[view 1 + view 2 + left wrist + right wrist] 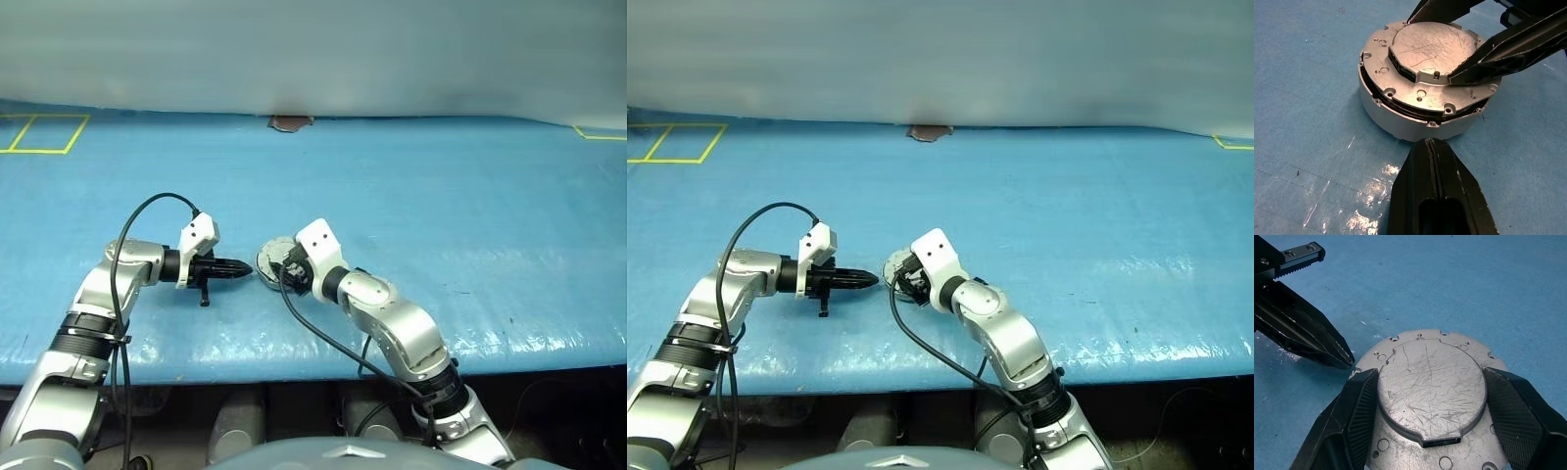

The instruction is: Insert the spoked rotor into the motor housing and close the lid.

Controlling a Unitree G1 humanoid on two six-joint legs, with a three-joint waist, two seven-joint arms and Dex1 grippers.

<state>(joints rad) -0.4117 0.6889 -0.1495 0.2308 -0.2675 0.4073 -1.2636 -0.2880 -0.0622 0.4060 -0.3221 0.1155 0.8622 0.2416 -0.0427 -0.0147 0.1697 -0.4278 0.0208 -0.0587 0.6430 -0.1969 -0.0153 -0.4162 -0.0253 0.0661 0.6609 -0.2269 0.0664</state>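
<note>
A: While the head views are up, where is the round silver metal motor housing (275, 258)?

B: On the blue table cover (441, 196), between both grippers.

A: Left wrist view?

B: Scratched grey lid (1432, 49) rests on it, not fully seated; left gripper (1429, 143) is pinched together, empty, just beside the casing.

A: Right wrist view?

B: Right gripper (1431, 396) stands wide, its ribbed pads (1365, 406) clasping the lid's raised disc.

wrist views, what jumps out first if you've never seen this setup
The not fully closed motor housing sits on the blue table, its scratched grey lid facing up. The right gripper straddles the lid's raised centre, fingers either side. The left gripper, shut, points at the housing's side wall.
</note>
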